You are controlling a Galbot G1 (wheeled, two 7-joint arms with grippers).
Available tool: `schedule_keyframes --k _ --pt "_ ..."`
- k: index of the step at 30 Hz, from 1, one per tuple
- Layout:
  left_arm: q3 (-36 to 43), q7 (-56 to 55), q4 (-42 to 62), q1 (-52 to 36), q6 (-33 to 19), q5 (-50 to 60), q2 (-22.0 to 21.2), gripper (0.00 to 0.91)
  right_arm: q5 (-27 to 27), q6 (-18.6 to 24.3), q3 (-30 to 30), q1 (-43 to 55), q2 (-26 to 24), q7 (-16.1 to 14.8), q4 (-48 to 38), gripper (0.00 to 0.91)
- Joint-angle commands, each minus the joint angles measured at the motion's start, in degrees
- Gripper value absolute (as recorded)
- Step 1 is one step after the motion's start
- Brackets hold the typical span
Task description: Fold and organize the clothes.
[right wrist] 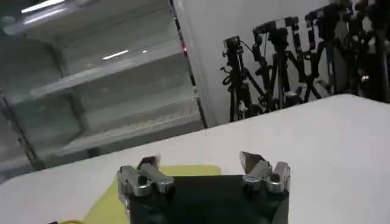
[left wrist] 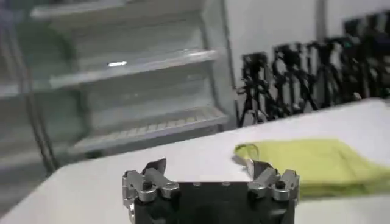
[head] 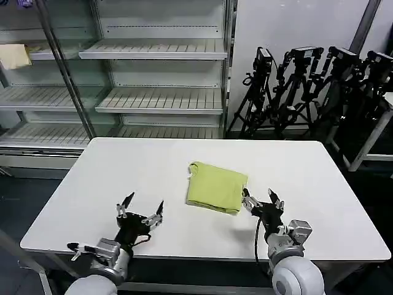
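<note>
The soft lime yellow-green folded shirt (head: pixel 217 187) lies as a rough square on the smooth white table (head: pixel 110 172). The left gripper (head: pixel 140 211), spread empty, sits at its eight o'clock; the right gripper (head: pixel 260 200), also spread, hovers at four o'clock.

Soft matt cloth shirt (head: pixel 217 187)

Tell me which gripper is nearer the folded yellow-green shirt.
Right. The right gripper sits open just off the near right corner of the folded shirt, well above the table. The left gripper is also open, farther off to the shirt's left over bare table.
</note>
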Motion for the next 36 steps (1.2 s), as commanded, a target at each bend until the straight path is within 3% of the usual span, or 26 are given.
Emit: schedule_keyframes --k 1,13,26,36 --pt "13.9 8.2 8.1 -10.5 3.6 17.1 0.1 0.907 -5.9 0.7 3.9 -4.3 -2.1 -1.6 2.7 0.907" --pt "20.5 7.3 20.2 -20.9 5.6 19.0 -4.9 0.907 -6.0 1.0 7.6 -7.4 -2.9 -2.0 4.3 0.907" --pt "20.3 4.6 27.6 -24.7 5.7 19.5 -8.8 0.907 -6.4 1.5 7.8 -7.9 -2.2 -2.1 4.2 0.907" --pt "19.2 3.0 28.0 -24.2 5.7 19.5 -8.9 0.907 -6.2 1.9 9.3 -8.6 -2.5 -2.3 4.7 0.907"
